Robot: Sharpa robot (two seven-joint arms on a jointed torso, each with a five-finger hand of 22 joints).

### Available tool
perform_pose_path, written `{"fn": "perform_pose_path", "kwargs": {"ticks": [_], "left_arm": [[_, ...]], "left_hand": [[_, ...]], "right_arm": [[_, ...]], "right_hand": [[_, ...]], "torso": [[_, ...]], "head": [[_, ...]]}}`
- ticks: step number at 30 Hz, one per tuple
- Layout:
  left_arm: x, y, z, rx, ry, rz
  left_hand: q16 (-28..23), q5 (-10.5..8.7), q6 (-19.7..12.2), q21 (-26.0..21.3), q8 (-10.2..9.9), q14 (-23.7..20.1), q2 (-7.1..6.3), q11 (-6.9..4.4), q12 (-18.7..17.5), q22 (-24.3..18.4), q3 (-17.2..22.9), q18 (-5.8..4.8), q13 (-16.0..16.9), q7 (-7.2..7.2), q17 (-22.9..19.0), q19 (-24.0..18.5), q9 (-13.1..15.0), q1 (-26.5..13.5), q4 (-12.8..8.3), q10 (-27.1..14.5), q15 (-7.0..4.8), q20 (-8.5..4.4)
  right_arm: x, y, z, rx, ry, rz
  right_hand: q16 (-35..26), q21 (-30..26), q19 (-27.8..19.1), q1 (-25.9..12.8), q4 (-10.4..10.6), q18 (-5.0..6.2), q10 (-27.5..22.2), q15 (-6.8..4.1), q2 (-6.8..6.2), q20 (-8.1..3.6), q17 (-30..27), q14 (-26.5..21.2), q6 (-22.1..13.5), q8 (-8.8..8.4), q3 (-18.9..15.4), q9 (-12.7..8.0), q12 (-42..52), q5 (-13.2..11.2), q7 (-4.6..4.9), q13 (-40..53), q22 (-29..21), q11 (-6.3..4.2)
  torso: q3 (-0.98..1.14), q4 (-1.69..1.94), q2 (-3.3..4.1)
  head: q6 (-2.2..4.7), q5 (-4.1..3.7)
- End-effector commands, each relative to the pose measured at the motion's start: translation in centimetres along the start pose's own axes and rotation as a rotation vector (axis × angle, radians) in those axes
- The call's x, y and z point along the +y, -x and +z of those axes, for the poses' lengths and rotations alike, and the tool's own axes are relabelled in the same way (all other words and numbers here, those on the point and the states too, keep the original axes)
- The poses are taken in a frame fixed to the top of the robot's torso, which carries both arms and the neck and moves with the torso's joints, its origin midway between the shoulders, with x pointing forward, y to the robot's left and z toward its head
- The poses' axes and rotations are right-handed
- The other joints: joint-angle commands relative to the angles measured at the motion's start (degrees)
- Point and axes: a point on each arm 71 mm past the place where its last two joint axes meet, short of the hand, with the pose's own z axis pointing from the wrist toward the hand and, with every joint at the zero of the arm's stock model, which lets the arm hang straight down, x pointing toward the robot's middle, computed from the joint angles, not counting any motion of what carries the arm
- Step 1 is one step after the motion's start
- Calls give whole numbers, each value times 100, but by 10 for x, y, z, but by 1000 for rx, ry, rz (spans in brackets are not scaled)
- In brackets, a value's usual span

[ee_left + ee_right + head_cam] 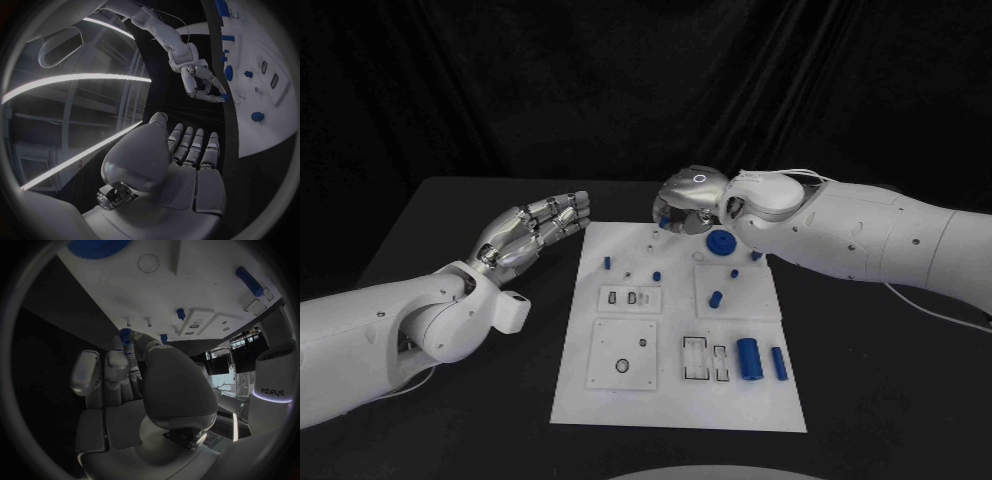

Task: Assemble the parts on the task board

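1. The right hand (687, 205) is over the far end of the task board (678, 400), and in the right wrist view it pinches a small blue gear (125, 334) at its fingertips
2. This little gear looks hard and very light, I think. It has tiny teeth round its rim, so fingers can catch on them and it should not slip much. The best place to hold it is by the rim, one finger on each side
3. It is small, so it could drop or tip if the pinch goes loose
4. A big blue gear (720, 242) sits on the board, just beside the right hand
5. Two blue cylinders (760, 359) lie side by side near the front right of the board. They are round and could roll
6. The left hand (531, 234) holds nothing. Its fingers are straight out, and it hangs over the black bench (459, 210) beside the board
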Motion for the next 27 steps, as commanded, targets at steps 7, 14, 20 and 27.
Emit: {"fn": "perform_pose_path", "kwargs": {"ticks": [7, 14, 20, 27], "left_arm": [[-6, -2, 1, 20, -73, -5], [-6, -2, 1, 21, -70, -6], [-5, -2, 0, 23, -61, -9], [-5, -1, 0, 25, -48, -10]], "left_hand": [[40, 49, 101, -19, 49, 36, -28, -34, 64, 2, 47, 55, 14, 27, 9, -19, 11, 39, 1, 49, -52, -4], [44, 62, 130, -17, 60, 41, -33, -40, 63, 3, 59, 61, 14, 35, 9, -15, 15, 52, -5, 49, -56, -1], [54, 78, 136, -18, 64, 49, -36, -43, 59, 3, 74, 66, 13, 39, 10, -16, 15, 68, -13, 46, -56, 2], [43, 87, 146, -22, 67, 41, -36, -46, 57, 1, 86, 67, 12, 45, 8, -22, 16, 80, -18, 43, -55, 4]], "right_arm": [[-2, -9, 4, 39, -34, 12], [0, -14, 5, 37, -34, 15], [1, -15, 7, 33, -33, 15], [2, -15, 8, 32, -31, 16]], "right_hand": [[-23, -5, -39, 9, -11, -87, 72, 46, -8, 61, -36, -36, -83, -66, -1, 0, -95, -67, 5, -35, 5, -59], [-23, -3, -42, 13, -11, -87, 62, 49, -6, 65, -37, -43, -99, -81, 5, -1, -115, -80, 9, -43, 14, -55], [-14, -6, -46, 21, -15, -87, 61, 53, -2, 68, -24, -44, -108, -90, 11, -1, -125, -82, 12, -47, 13, -54], [-22, -7, -49, 27, -17, -86, 59, 55, 1, 70, -38, -49, -115, -96, 16, -1, -132, -83, 15, -51, 14, -51]], "torso": [[-4, 41, 38], [-4, 34, 31], [-6, 35, 26], [-7, 38, 28]], "head": [[29, -48], [37, -46], [26, -47], [6, -61]]}}
